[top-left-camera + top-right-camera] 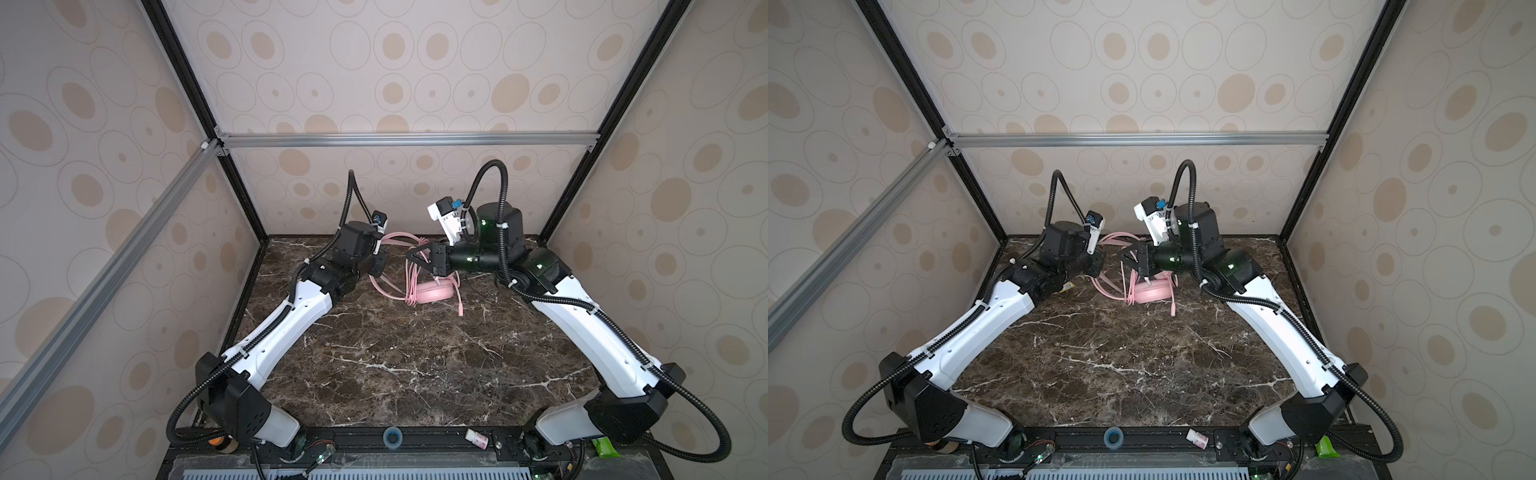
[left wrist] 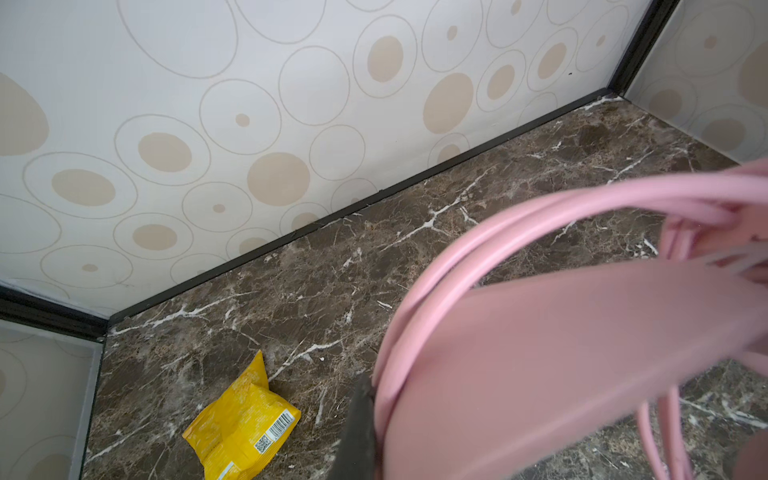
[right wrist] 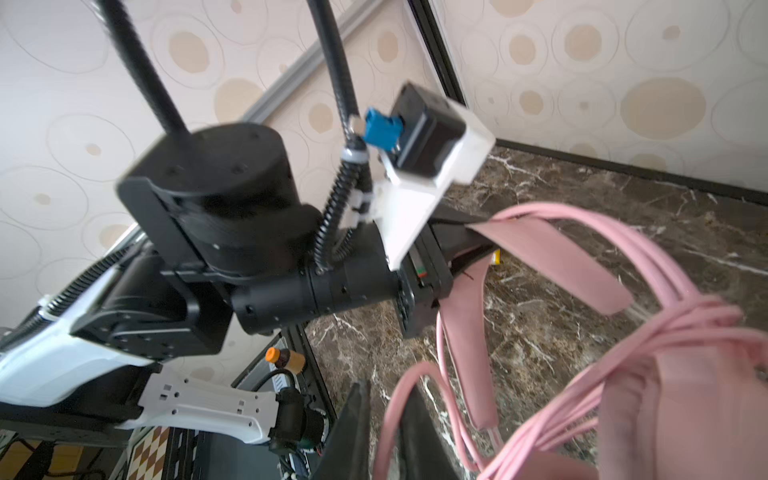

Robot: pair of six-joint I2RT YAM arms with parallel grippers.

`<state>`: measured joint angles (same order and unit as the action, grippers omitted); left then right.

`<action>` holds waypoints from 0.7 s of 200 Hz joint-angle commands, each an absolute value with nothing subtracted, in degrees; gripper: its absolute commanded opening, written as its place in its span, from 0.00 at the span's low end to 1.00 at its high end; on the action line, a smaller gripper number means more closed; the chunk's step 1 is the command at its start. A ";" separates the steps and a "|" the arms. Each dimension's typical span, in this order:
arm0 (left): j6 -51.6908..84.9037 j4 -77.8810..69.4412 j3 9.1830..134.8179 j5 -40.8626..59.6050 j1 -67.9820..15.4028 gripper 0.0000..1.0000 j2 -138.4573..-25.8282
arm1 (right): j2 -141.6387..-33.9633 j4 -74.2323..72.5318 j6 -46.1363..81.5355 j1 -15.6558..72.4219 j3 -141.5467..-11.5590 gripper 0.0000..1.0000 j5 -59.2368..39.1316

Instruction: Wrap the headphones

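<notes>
Two robot arms reach over a dark marble table inside a booth with spotted walls. The pink headphones are held up in the air over the table, between the two grippers and close to the back wall. In both top views one round earcup hangs above the marble. The headband rises from it toward the left arm. The left gripper is clenched on the headphones: the right wrist view shows the wide pink band coming out from between its jaws. In the left wrist view that band fills the near corner beside one dark finger, with the thin headband wires arching above it. The cable hangs in a loose bundle of loops across the headband and down past the earcup, and its plug end dangles above the marble nearer the camera. The right gripper points at this bundle from the right. Its jaws stand a narrow gap apart with one cable loop running between them; whether they pinch it or merely straddle it cannot be told. A crumpled yellow packet lies on the table near the left wall, under the left arm.
</notes>
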<state>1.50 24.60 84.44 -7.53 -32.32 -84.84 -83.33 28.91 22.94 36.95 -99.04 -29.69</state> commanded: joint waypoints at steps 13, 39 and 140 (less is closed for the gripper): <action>2.72 22.27 85.17 -5.71 -32.61 0.00 -81.96 | -83.98 27.19 21.72 36.91 -100.67 0.07 -30.72; 2.56 22.38 85.69 -5.64 -32.61 0.00 -82.00 | -84.50 29.33 18.73 36.85 -101.33 0.04 -29.79; 1.68 22.55 86.64 9.79 -32.63 0.00 -82.46 | -89.65 20.38 9.96 36.84 -102.10 0.00 -39.95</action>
<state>1.19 24.93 84.44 2.50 -32.32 -84.53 -89.32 25.74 15.14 36.99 -101.21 -35.86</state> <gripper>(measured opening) 0.069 0.111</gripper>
